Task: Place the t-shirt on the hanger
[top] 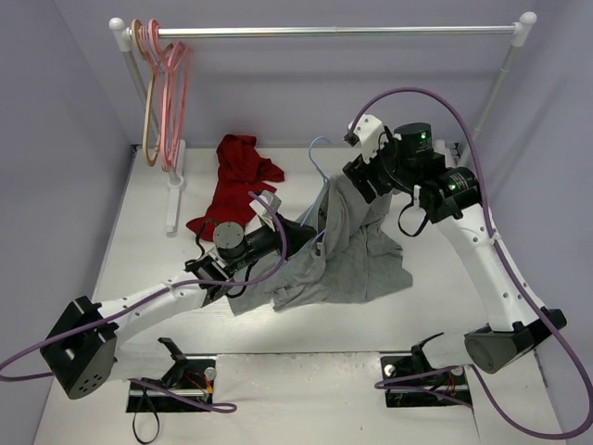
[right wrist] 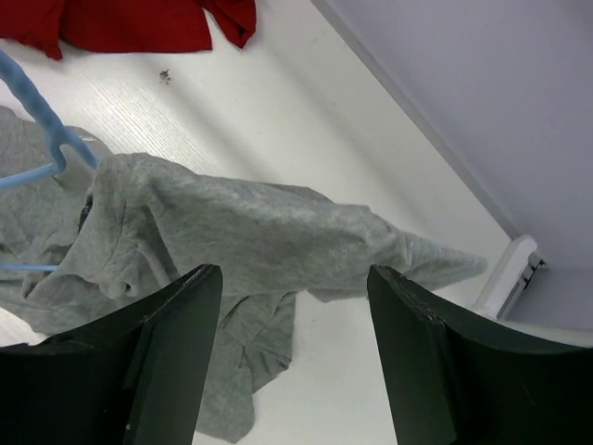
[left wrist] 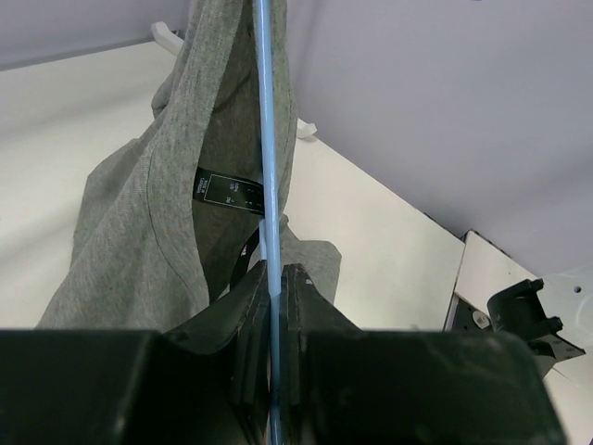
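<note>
At the far left, the pink hangers [top: 171, 88] and a tan hanger [top: 148, 111] hang from the end of the rail [top: 352, 31]. Just right of them, the red garment [top: 239, 176] lies crumpled on the table [top: 445, 306], near its back.

My left gripper [left wrist: 275, 273] comes next, reaching in from the near-left corner. In its wrist view both fingers are pinched tight on the lower bar of the hanger [left wrist: 267, 111]. That thin pale-blue bar runs straight up from between the pads and passes in front of the shirt's neck opening. A small black label [left wrist: 230, 192] shows inside the collar, just left of the bar.

The t-shirt [top: 357, 250] sits mid-table. Its upper part is lifted and draped over the hanger, while the lower part spreads in folds on the table towards the near right. From overhead, the slim blue hook sticks out above the cloth, pointing towards the back.

Further right, my right gripper [right wrist: 295, 273] hovers over the raised part of the shirt. Its fingers [right wrist: 176, 352] are spread wide. In its wrist view the grey cloth stretches across the gap beyond them, and neither pad presses on it. One sleeve end points towards the right wall.
</note>
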`<state>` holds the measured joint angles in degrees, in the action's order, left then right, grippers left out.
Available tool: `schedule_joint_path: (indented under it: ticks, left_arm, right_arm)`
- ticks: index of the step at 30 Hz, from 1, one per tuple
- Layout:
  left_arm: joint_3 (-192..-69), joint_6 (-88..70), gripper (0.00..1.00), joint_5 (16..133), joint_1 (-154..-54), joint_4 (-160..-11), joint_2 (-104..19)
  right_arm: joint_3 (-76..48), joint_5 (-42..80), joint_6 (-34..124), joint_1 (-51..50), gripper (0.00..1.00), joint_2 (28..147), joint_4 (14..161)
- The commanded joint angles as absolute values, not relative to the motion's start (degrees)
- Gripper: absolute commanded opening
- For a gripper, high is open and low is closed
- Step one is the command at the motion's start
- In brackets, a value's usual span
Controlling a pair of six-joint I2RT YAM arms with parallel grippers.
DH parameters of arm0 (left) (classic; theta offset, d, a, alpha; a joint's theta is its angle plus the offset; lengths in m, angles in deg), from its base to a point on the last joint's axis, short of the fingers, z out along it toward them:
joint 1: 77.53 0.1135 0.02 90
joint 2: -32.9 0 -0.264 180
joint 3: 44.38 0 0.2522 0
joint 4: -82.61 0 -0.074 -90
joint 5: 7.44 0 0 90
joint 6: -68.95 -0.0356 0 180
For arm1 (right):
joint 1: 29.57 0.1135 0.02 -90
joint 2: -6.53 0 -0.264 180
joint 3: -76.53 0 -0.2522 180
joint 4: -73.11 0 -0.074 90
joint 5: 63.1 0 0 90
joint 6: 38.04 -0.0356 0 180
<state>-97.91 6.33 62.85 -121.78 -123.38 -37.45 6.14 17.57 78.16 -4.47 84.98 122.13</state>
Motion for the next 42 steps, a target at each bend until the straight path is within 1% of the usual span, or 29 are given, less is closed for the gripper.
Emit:
schedule_joint_path:
  ticks: [1, 3, 6, 11, 16, 18, 19, 21, 22, 24, 25, 27, 28, 29, 30, 31, 32, 33, 34, 38, 42]
  left_arm:
    - [-101.5, 5.1, 0.00, 60.9, -121.7, -127.2, -34.4]
    - [-101.7, 4.9, 0.00, 60.3, -121.7, -126.3, -34.2]
    - [-101.9, 4.7, 0.00, 60.0, -121.7, -125.5, -33.7]
    - [-103.0, 4.0, 0.00, 58.9, -121.7, -123.7, -33.4]
    - [-104.6, 2.9, 0.00, 57.3, -121.7, -121.9, -33.5]
    - [-105.2, 2.6, 0.00, 57.2, -121.7, -121.2, -33.5]
    - [-105.3, 2.4, 0.00, 57.0, -121.8, -121.0, -33.5]
    - [-106.2, 2.4, 0.00, 56.0, -121.7, -119.9, -34.0]
    - [-106.6, 2.2, 0.00, 55.8, -121.8, -119.7, -34.1]
    - [-107.4, 2.2, 0.00, 55.1, -121.7, -118.5, -34.6]
    - [-107.6, 1.5, 0.00, 55.0, -121.7, -118.0, -34.9]
    - [-109.2, 0.4, 0.00, 55.3, -121.7, -114.9, -35.5]
    - [-109.8, -1.0, 0.00, 56.4, -121.7, -113.3, -35.7]
    - [-110.5, -1.7, 0.01, 57.8, -121.7, -109.5, -35.7]
    - [-112.0, -2.4, 0.07, 60.3, -121.7, -107.7, -35.9]
    - [-112.6, -3.9, 0.17, 62.0, -121.7, -106.3, -35.8]
    - [-113.2, -4.5, 0.31, 63.7, -121.7, -103.8, -35.8]
    - [-114.0, -5.2, 0.38, 65.5, -121.7, -102.2, -35.9]
    - [-116.0, -6.9, 0.49, 69.1, -121.7, -100.7, -35.9]
    - [-121.1, -9.2, 0.64, 80.1, -121.4, -93.2, -35.4]
    - [-127.6, -9.2, 0.66, 89.4, -121.1, -87.5, -35.7]
  right_arm:
    - [3.7, 13.4, 84.5, -4.8, 0.65, 83.0, 114.0]
    - [2.5, 13.0, 85.4, -4.8, 0.65, 82.7, 111.4]
    - [2.3, 10.3, 86.1, -4.8, 0.65, 83.6, 111.2]
    - [0.6, 3.9, 86.6, -4.7, 0.66, 84.1, 110.5]
    - [-2.0, 0.5, 86.8, -4.6, 0.65, 84.1, 108.5]
    - [-2.7, -0.1, 87.3, -4.6, 0.63, 84.4, 108.5]
    - [-3.0, -0.3, 87.5, -4.6, 0.58, 84.5, 108.5]
    - [-3.4, -0.7, 87.9, -4.6, 0.53, 84.5, 108.3]
    - [-3.6, -1.5, 88.0, -4.6, 0.45, 84.1, 107.8]
    - [-3.8, -2.0, 87.8, -4.6, 0.34, 83.7, 106.8]
    - [-3.9, -2.2, 87.7, -4.6, 0.23, 83.0, 105.9]
    - [-4.4, -1.8, 87.8, -4.6, 0.13, 82.2, 105.2]
    - [-4.5, -1.3, 88.0, -4.6, 0.04, 81.2, 104.7]
    - [-5.3, 0.3, 88.3, -4.6, 0.00, 80.7, 104.4]
    - [-5.9, 1.5, 89.0, -4.6, 0.00, 80.1, 104.1]
    - [-6.6, 2.7, 89.4, -4.5, 0.00, 78.8, 103.0]
    - [-8.2, 4.7, 89.8, -4.5, 0.00, 78.0, 102.4]
    - [-9.3, 6.0, 89.9, -4.5, 0.00, 77.2, 101.5]
    - [-10.4, 7.2, 89.9, -4.5, 0.00, 75.4, 99.0]
    - [-15.1, 11.9, 90.6, -4.6, 0.00, 71.9, 94.3]
    - [-17.3, 15.9, 91.2, -4.5, 0.00, 71.7, 92.6]
